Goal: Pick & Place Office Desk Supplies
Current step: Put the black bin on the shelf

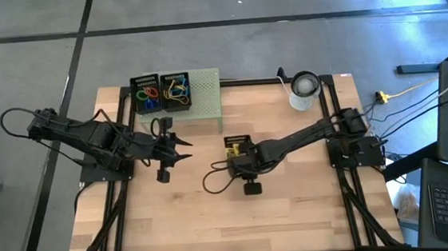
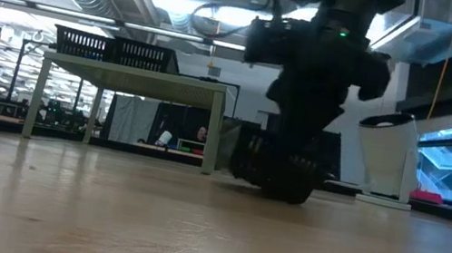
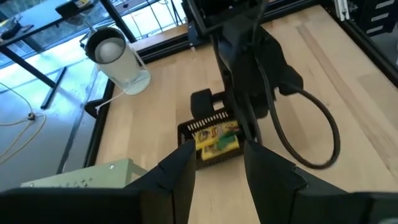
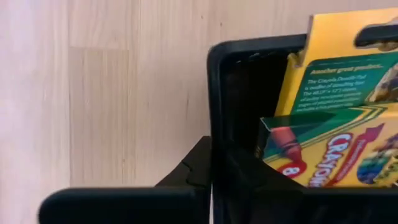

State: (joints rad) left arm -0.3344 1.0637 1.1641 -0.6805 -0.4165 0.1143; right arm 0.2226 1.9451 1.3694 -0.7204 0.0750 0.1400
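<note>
**Right arm on the crayon bin, left arm watching from across the desk**

I start at my right gripper (image 1: 239, 158), low at mid-desk. Its jaws are all but shut, and the right wrist view shows one finger pressed along the wall of a small black bin (image 4: 219, 112); it looks pinched on that wall, though I see only one side of the grip. Two crayon boxes (image 4: 336, 130) stand inside, hard against the jaws, one yellow card taller behind a green box. From above, the bin's long side runs roughly across the arm's reach.

My left gripper (image 1: 184, 149) waits nearby to the left, well apart from the bin, its jaws partly spread with nothing between them, pointing at the bin. The right arm is plainly the nearer.

Farther back, the pale-green mesh stand (image 1: 206, 95) carries two more black bins (image 1: 160, 93), holding coloured loop clips (image 1: 149, 94) and what look like rubber bands. At the far right stands the white lamp (image 1: 304, 89). I judge the next move carries this bin toward the stand.
</note>
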